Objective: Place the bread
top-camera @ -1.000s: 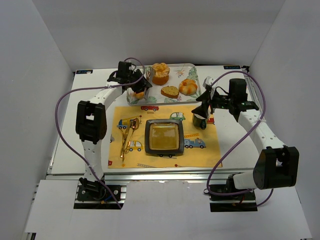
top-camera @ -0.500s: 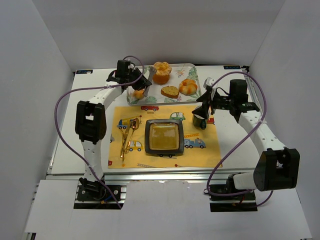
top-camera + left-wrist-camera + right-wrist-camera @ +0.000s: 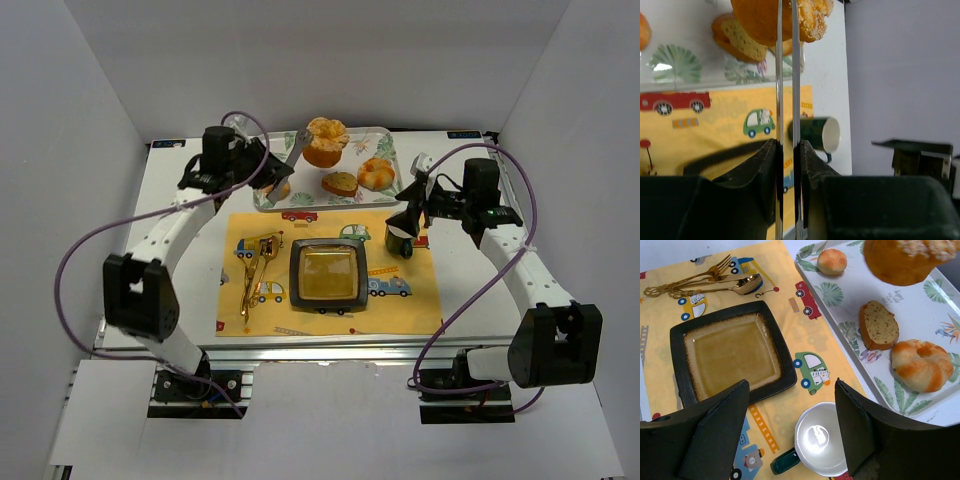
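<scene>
- Two thin metal blades of a pair of tongs [image 3: 779, 75] ran forward from the left gripper [image 3: 787, 145], whose fingers were closed tight on them.
- Between the tong tips sat the bread [image 3: 325, 140], pinched on both sides and well ahead of the left gripper itself.
- It hung over the far part of the tray [image 3: 845, 295] and looked lifted off the tray floor.
- On the tray lay a bread slice [image 3: 878, 325], a knotted roll [image 3: 921, 365] and a small roll [image 3: 832, 261], all apart from the bread.
- Wide apart stood the fingers of the right gripper [image 3: 790, 385], which held nothing.
- It hung above a green mug [image 3: 822, 445] on the placemat [image 3: 800, 340], just beside the square plate [image 3: 730, 352].
</scene>
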Robot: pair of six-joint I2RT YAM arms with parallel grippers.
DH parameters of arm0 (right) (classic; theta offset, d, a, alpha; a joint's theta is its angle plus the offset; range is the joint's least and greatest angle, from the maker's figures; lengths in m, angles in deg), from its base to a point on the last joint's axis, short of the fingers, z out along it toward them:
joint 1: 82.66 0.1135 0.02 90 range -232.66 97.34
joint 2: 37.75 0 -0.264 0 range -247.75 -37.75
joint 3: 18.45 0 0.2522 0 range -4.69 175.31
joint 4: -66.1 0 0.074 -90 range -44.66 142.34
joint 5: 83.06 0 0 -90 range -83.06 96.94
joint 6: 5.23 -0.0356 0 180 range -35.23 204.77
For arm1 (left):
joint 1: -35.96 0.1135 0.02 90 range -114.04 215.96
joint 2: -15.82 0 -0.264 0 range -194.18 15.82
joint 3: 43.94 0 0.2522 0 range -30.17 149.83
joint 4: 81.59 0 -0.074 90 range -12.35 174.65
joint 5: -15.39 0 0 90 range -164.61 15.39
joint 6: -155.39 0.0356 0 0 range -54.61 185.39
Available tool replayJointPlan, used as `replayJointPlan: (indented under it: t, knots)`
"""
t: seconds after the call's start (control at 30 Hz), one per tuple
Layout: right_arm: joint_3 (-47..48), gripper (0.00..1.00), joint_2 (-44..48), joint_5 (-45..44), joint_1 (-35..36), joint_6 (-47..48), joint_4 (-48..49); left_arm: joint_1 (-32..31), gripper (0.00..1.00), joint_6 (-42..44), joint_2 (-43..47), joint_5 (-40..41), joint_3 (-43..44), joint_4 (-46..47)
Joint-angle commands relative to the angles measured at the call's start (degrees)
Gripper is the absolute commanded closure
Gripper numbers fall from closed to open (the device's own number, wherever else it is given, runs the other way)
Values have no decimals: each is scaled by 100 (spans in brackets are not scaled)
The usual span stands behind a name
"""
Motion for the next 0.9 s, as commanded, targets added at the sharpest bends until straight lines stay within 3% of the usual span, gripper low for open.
replayJointPlan:
  t: [0.0,0.1,0.43,0.73,0.87]
  knots:
    - [43,26,86,62,-28,-68,338,-15,100,34,1008,-365,-624,-4]
    - [52,26,95,18,-54,-68,443,-42,100,253,1773,-550,-1257,-835]
    - [26,26,51,97,-107,-147,531,-156,100,175,4059,-1226,-3297,-2210]
    - [52,26,42,150,-107,-243,531,-173,100,508,4396,-1377,-3711,-2790]
    - [44,26,86,141,-107,-252,514,-173,70,658,4317,-1105,-3702,-2914]
